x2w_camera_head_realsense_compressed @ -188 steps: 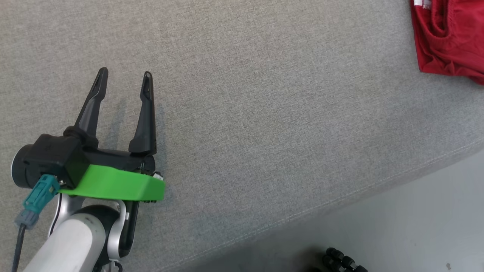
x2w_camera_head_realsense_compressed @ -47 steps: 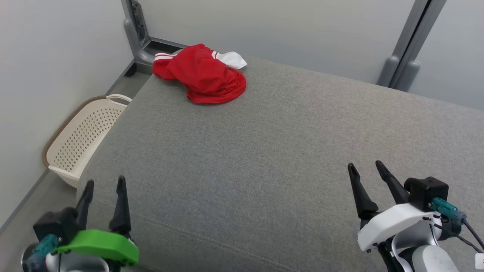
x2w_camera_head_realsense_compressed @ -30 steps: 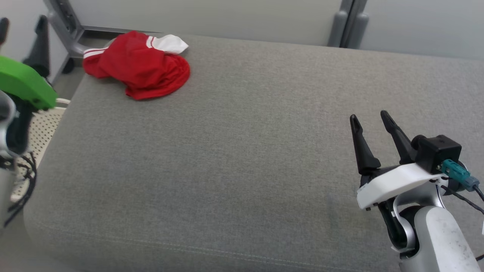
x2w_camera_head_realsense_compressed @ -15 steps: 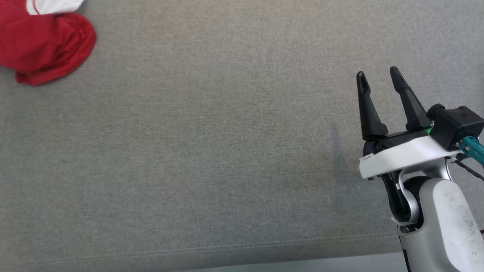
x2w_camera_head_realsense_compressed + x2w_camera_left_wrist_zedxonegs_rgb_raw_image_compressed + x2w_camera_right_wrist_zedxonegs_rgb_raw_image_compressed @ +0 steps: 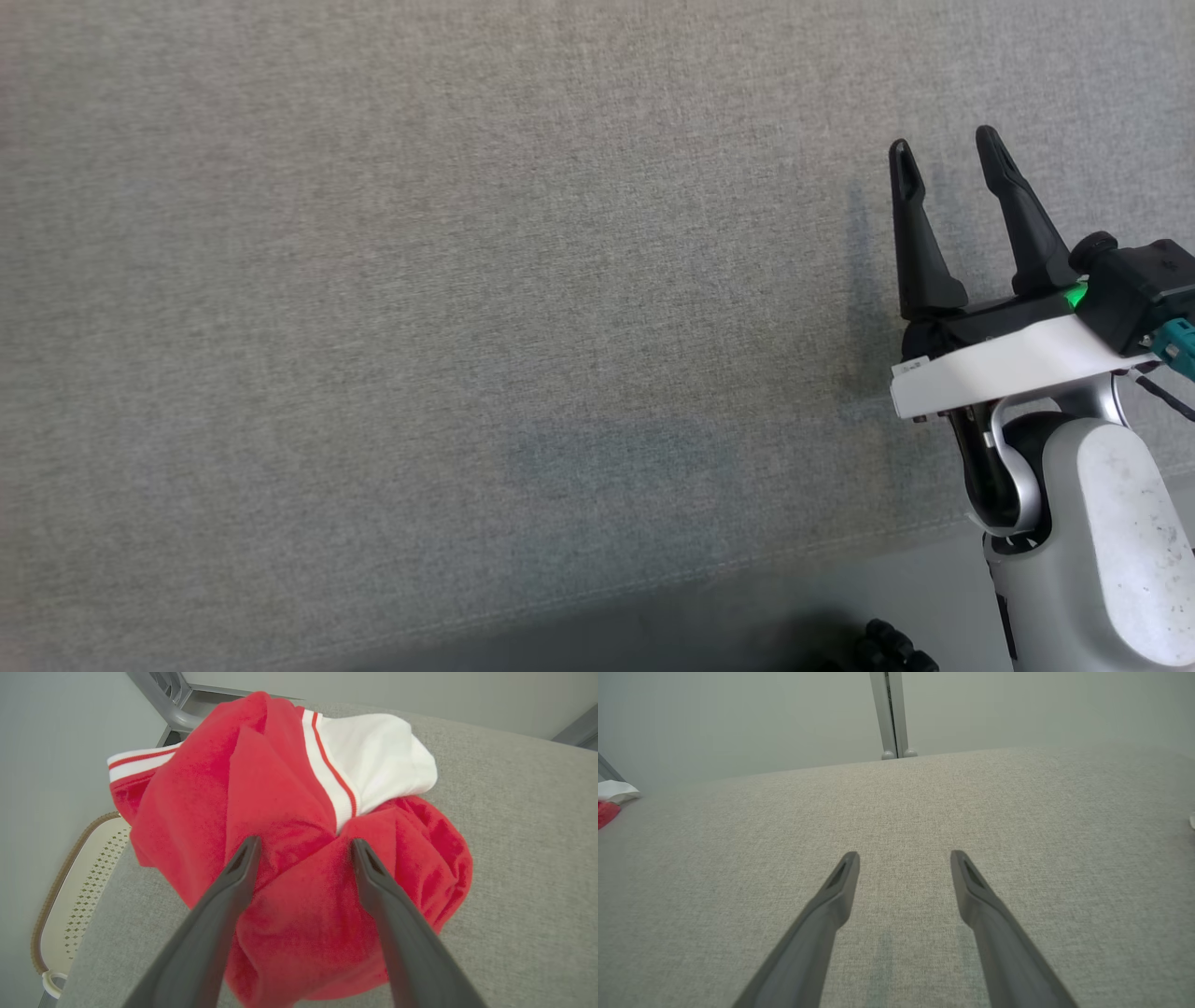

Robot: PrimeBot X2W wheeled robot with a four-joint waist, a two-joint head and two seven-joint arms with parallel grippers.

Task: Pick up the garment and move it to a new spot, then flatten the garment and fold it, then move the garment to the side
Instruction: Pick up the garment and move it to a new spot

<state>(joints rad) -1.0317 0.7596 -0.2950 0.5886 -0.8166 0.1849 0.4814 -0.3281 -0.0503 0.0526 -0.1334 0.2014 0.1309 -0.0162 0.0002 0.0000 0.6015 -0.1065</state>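
Two tools, both with fingers spread apart and nothing in them. The left tool (image 5: 304, 842) points at the red and white garment (image 5: 280, 779), which lies crumpled at a far corner of the grey cushion (image 5: 467, 280), near the edge above a perforated basket (image 5: 88, 877). We cannot tell if the tips touch the cloth. The right tool (image 5: 945, 142) hangs over bare cushion, well apart from the garment.

We judge the step to be the reach for the pick-up. Risks from here:
- The pile is loose and layered, so closing on the top fold alone could let the rest slide out mid-lift.
- Pushing in instead of pinching could shove the pile off the corner toward the basket.
- Going too deep could snag the cushion cover.
- A one-tool lift will leave it hanging bunched, making flattening harder.
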